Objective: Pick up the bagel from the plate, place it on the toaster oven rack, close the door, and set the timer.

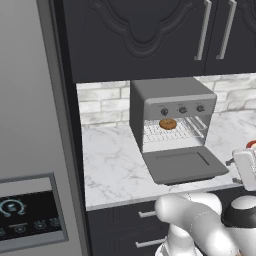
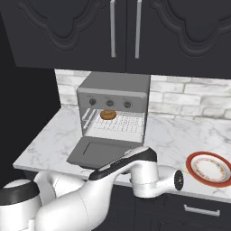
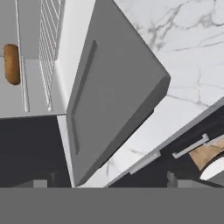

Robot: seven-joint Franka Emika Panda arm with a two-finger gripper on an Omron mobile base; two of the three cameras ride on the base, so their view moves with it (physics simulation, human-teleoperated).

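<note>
The bagel (image 1: 167, 123) (image 2: 108, 114) lies on the toaster oven rack (image 1: 172, 132) (image 2: 119, 124), towards the back of the oven; the hand view catches the bagel (image 3: 12, 63) edge-on beside the rack (image 3: 48, 52). The door (image 1: 182, 165) (image 2: 97, 152) (image 3: 113, 96) hangs open, lying flat over the counter. The red-rimmed plate (image 2: 208, 168) (image 1: 251, 145) stands bare to the right. My gripper (image 3: 107, 181) is open and holds nothing. It hangs low in front of the counter edge, right of the door, facing it. The arm's wrist (image 2: 155, 180) sits between the door and the plate.
Three knobs (image 1: 182, 109) (image 2: 109, 103) run along the oven front above the opening. A tall grey fridge (image 1: 30, 125) stands at the left. Dark cabinets (image 2: 117, 31) hang overhead. Dark drawers with silver handles (image 3: 190, 146) sit under the marble counter (image 1: 112, 165).
</note>
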